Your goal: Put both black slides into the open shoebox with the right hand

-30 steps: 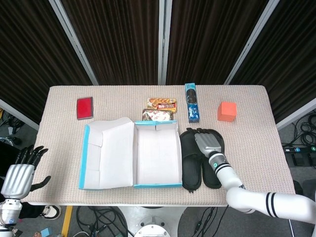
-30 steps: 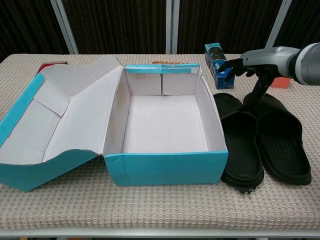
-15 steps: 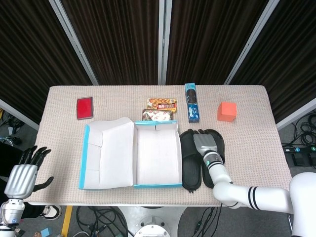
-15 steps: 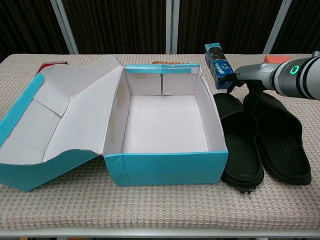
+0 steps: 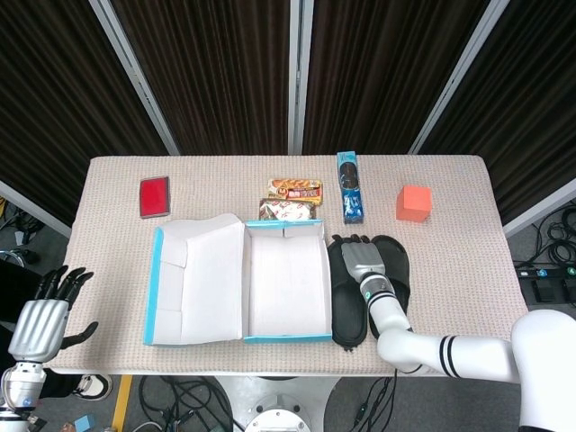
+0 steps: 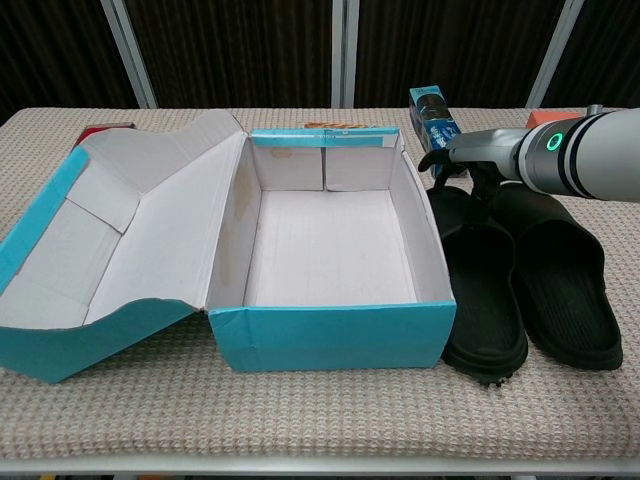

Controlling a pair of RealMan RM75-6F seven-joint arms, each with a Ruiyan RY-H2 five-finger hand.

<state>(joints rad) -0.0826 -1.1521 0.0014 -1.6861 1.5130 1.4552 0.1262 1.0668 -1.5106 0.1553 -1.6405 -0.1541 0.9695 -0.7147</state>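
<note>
Black slides [image 5: 349, 292] under right hand's fingers [image 5: 346, 240]

A robot lab or test studio: black curtains [image 5: 225, 72] with metal posts [image 5: 297, 76] hang at 12 o'clock behind a cloth-covered table [image 5: 468, 225], and loose cables [image 5: 558, 243] trail on the floor at 3 o'clock.

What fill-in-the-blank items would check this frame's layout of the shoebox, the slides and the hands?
1. The open blue cardboard shoebox holds ____ slides.
2. Both black rubber slides lie on the table to the ____ of the box in the chest view.
3. The right hand is over the slide ____ to the box.
4. The orange cube sits at the table's far ____ side in the head view.

Missing words: no; right; nearer; right
</note>
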